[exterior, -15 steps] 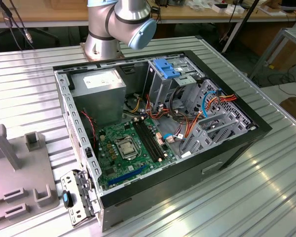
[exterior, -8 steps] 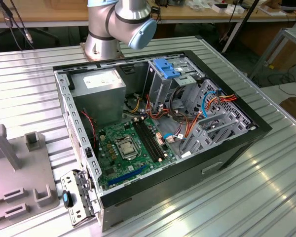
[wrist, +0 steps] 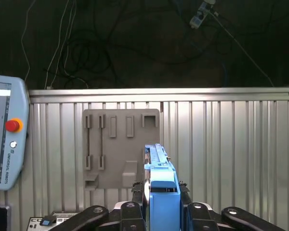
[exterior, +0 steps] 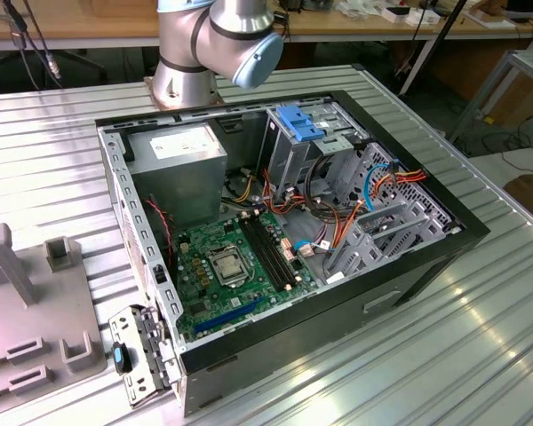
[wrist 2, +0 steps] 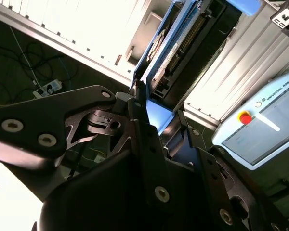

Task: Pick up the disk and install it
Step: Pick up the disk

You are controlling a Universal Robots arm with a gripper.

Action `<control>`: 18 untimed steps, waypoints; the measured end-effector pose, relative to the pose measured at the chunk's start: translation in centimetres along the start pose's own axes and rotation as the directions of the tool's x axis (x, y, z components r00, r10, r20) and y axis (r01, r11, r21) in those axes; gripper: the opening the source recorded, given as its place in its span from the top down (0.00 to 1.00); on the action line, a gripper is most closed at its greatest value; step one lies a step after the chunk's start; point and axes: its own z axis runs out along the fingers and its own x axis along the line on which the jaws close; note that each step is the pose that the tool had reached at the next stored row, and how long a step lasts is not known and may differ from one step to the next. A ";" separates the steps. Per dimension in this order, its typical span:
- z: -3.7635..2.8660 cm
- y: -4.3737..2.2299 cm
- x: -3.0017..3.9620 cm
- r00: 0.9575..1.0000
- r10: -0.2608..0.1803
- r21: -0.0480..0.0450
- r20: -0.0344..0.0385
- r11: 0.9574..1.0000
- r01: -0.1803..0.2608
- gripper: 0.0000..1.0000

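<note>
Noted disk (wrist: 161, 187) clamped edge-on between fingers (wrist: 137, 195) at its blue rails; judged rigid, weighty, shock-fragile; best gripped by rails.

You see the disk (wrist: 161, 185) framed in bright blue, its metal grey. Your gripper (wrist: 160, 195) is black. The table (exterior: 480, 337) is silver with ribbed stripes. In the black case (exterior: 426, 271), the motherboard (exterior: 231, 266) is green, the latch (exterior: 300, 122) blue, the cables (exterior: 400, 177) orange, red and blue. The pendant (wrist: 5, 144) is pale grey, its button (wrist: 12, 125) red.
</note>
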 end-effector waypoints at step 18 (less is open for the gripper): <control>0.17 -5.06 -0.08 1.000 0.000 0.000 0.000 1.000 0.000 0.63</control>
